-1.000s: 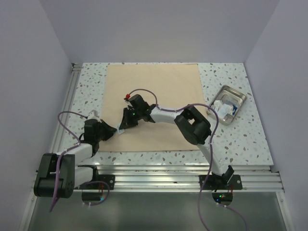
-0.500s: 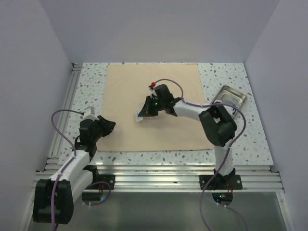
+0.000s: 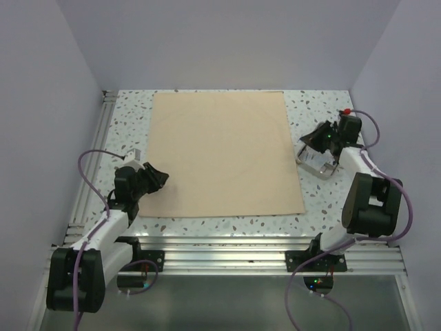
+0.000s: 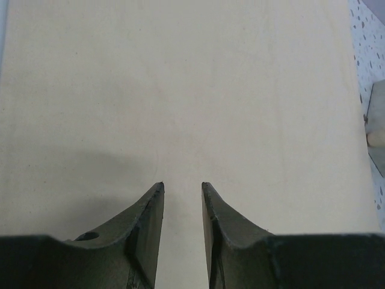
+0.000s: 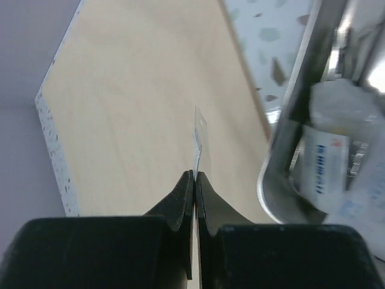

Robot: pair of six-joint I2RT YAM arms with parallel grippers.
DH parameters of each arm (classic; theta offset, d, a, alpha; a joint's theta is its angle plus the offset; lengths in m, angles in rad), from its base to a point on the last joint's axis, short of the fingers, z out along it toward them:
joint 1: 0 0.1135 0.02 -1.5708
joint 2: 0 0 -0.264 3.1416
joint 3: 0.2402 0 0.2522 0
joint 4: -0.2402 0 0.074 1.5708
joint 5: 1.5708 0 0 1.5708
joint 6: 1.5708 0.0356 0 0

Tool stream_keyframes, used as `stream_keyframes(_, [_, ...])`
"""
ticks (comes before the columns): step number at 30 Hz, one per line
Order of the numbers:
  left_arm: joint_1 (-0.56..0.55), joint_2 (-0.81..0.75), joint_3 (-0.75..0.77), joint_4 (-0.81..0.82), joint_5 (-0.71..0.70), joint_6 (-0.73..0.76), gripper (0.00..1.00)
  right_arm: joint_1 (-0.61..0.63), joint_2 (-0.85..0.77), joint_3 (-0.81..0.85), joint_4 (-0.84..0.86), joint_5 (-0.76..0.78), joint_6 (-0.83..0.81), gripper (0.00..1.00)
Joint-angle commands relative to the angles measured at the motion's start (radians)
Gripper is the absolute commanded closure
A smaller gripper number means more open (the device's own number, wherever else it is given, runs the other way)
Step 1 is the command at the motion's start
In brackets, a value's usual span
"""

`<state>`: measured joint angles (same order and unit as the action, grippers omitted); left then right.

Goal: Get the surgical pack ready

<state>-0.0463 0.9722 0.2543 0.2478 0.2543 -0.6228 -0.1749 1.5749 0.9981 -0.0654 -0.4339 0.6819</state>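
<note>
Since half a second ago, the right gripper has left the middle of the wrap sheet and now sits just off the sheet's right edge, above the steel tray. One second ago it was near the sheet's left edge, close to the left gripper. The left gripper remains near that left edge.

In the right wrist view I read the right gripper as clamped on a thin white sachet. The fingers are pressed together, with only the sachet between them. The sachet is edge-on to the camera. Its long axis continues the line of the fingers, and its free end points out over the wrap sheet. The steel tray lies just right of the sheet's edge and holds further white sachets.

In the left wrist view the left gripper has its jaws apart and nothing between them. It faces across the wrap sheet towards the sheet's right edge.

The sheet lies flat on the speckled table. Its far and near edges run roughly parallel to the table's near edge.
</note>
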Motion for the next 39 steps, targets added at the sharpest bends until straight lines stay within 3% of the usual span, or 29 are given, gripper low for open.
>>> stream_keyframes(1, [0.0,-0.006,0.045,0.028,0.026,0.046,0.64,-0.093,-0.026,-0.019,-0.053,0.012,-0.051,1.0])
stream_keyframes(10, [-0.001,-0.038,0.046,0.011,0.014,0.083,0.64,-0.13,0.048,0.016,-0.083,0.13,-0.119,1.0])
stream_keyframes(11, [-0.001,-0.044,0.043,0.011,0.016,0.084,0.64,-0.132,0.05,0.02,-0.086,0.135,-0.125,0.96])
stream_keyframes(13, [-0.001,-0.058,0.034,0.019,0.017,0.089,0.64,-0.132,0.051,0.027,-0.109,0.156,-0.143,0.76])
stream_keyframes(17, [-0.001,-0.073,0.026,0.018,0.02,0.095,0.64,-0.144,-0.004,0.019,-0.157,0.227,-0.163,0.61])
stream_keyframes(21, [-0.003,-0.084,0.007,0.03,0.025,0.098,0.63,-0.155,-0.098,0.014,-0.218,0.345,-0.202,0.54])
stream_keyframes(28, [-0.009,-0.104,-0.027,0.053,0.037,0.1,0.63,-0.156,-0.136,0.053,-0.289,0.553,-0.266,0.54])
stream_keyframes(39, [-0.03,-0.087,-0.024,0.059,0.03,0.101,0.62,-0.163,0.029,0.106,-0.287,0.653,-0.282,0.59])
